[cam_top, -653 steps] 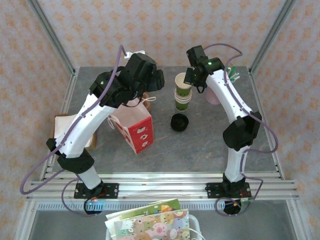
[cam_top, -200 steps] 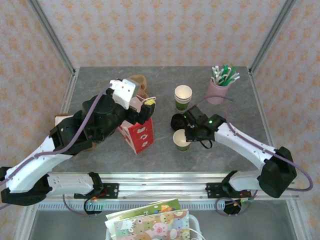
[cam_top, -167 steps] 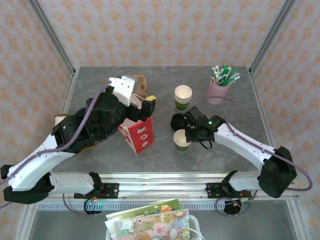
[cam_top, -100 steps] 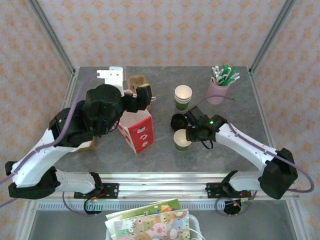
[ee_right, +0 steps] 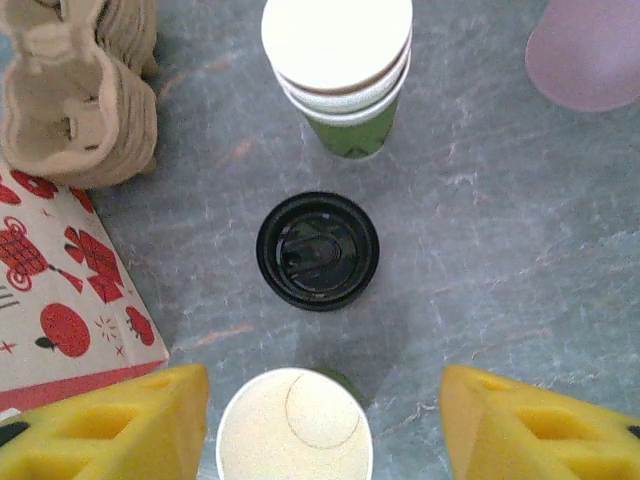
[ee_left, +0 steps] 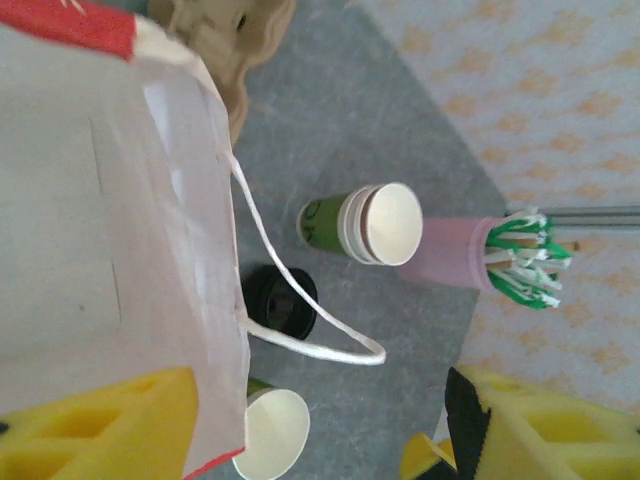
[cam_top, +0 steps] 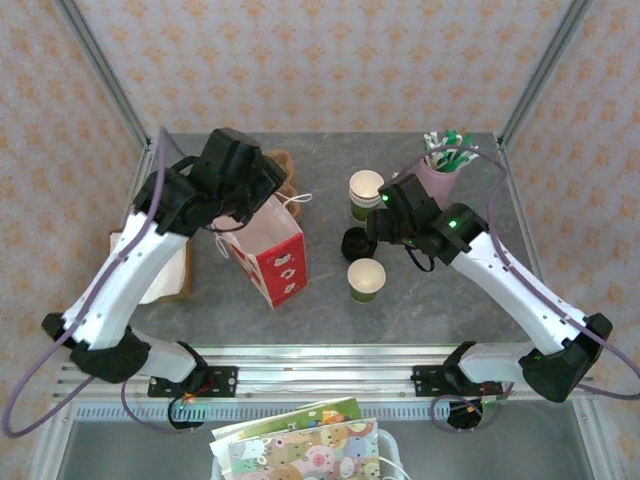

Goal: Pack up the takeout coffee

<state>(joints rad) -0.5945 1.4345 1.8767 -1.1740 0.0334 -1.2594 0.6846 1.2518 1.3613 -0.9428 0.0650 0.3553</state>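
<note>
The lidded takeout coffee is out of view. A lidless green cup (cam_top: 366, 279) with a cream inside stands alone on the table; it sits low between my right fingers (ee_right: 100, 425), apart from both. My right gripper (ee_right: 320, 430) is open and hovers over the cup (ee_right: 295, 425) and a loose black lid (ee_right: 318, 250). In the top view that gripper (cam_top: 388, 222) is above the lid (cam_top: 357, 243). My left gripper (ee_left: 320, 440) is open at the top edge of the red and white paper bag (ee_left: 100, 250), whose handle (ee_left: 300, 330) loops out over the lid (ee_left: 278, 298).
A stack of lidless green cups (cam_top: 366, 193) stands behind the lid. A pink cup of straws (cam_top: 440, 165) is at the back right. Brown pulp carriers (cam_top: 283, 165) lie behind the bag (cam_top: 268, 250). A patterned bag (cam_top: 300, 445) lies below the near rail.
My right gripper has lifted and drawn back from the single cup, leaving it standing by itself. My left arm has come down over the bag.
</note>
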